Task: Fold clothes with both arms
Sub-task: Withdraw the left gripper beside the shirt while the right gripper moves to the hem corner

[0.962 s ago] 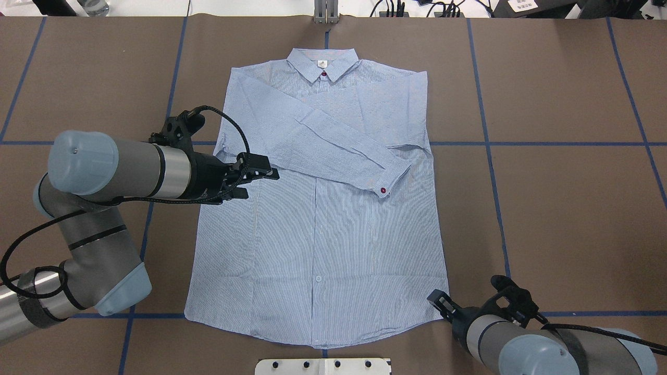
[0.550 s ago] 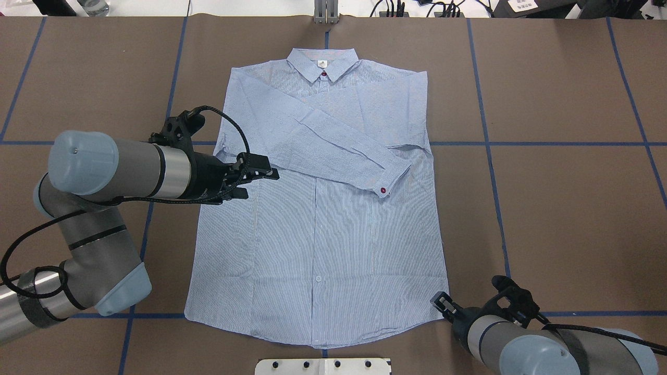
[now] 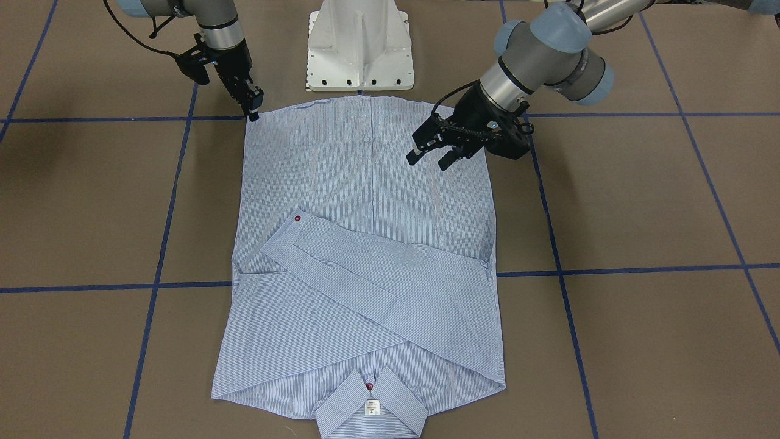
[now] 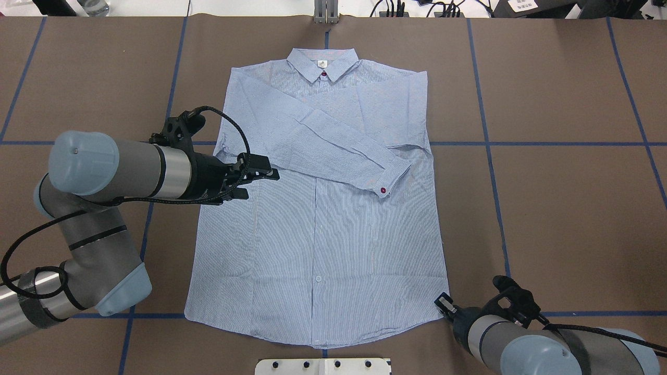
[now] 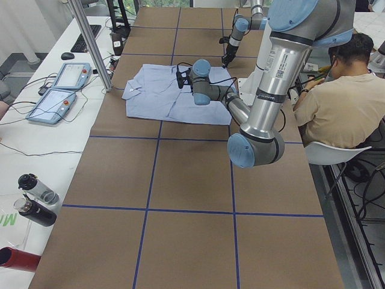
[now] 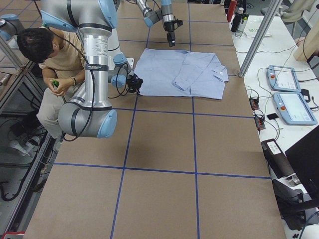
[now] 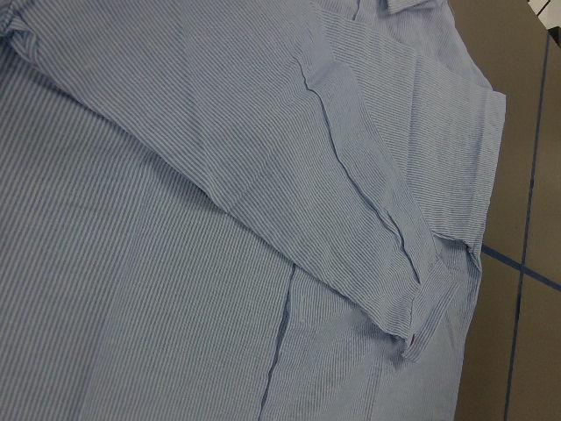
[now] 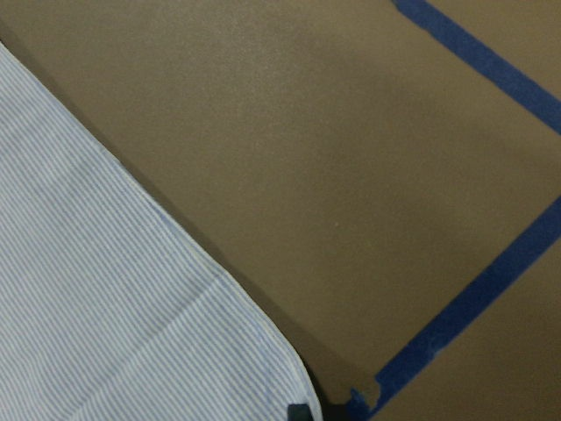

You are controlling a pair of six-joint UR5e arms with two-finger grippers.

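Right gripper [image 3: 251,111] is at the hem corner [image 4: 440,307] of the striped shirt [image 4: 318,234]; its opening I can't tell. Left gripper [image 3: 430,160] still hovers spread, empty, over the flat-laid shirt. Hem fold looks next.

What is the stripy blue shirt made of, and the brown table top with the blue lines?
The shirt looks like thin woven cloth, maybe cotton. It is matte, with fine stripes and soft creases at the folded sleeve. The brown table cover looks like matte paper or card, though I cannot be sure. The blue lines look like stuck-on tape, and one end looks ragged.
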